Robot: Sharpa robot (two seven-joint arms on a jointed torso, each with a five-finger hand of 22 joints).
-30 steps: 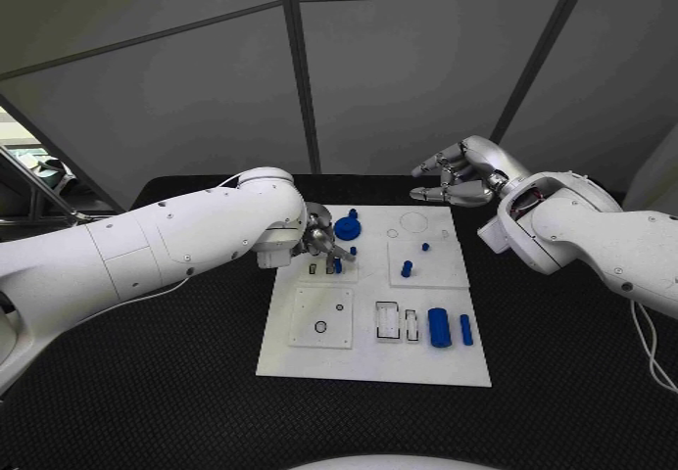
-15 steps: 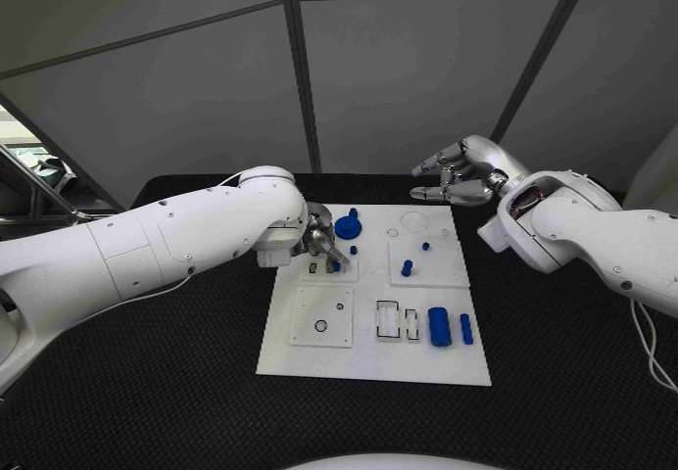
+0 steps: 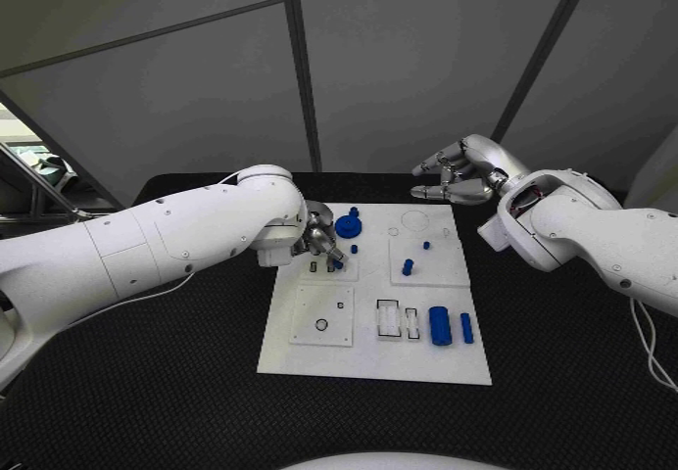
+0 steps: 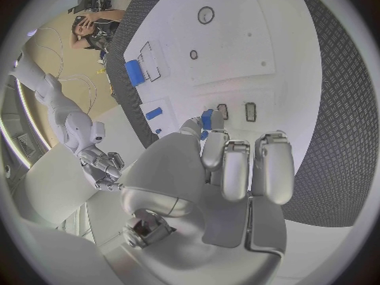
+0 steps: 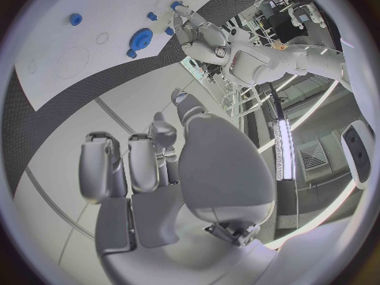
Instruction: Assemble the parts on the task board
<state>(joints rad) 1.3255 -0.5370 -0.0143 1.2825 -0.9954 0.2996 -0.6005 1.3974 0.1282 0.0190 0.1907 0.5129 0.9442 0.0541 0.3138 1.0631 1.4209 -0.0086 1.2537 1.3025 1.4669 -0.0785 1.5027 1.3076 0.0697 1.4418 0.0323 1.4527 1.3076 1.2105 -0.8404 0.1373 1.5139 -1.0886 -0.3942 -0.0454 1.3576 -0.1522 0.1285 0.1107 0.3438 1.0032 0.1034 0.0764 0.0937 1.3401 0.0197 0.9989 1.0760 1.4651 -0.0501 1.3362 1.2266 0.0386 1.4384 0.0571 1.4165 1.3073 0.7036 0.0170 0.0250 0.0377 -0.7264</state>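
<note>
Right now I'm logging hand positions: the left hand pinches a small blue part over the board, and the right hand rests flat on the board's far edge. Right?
Not quite. The right hand is not resting on the board; the head view shows it raised beyond the far edge, fingers curled in and holding nothing. The rest stands: the left hand pinches a small blue part over the board.

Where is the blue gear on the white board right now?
In the head view, the blue gear sits at the white board's far left corner, just beside the left robot hand.
</note>
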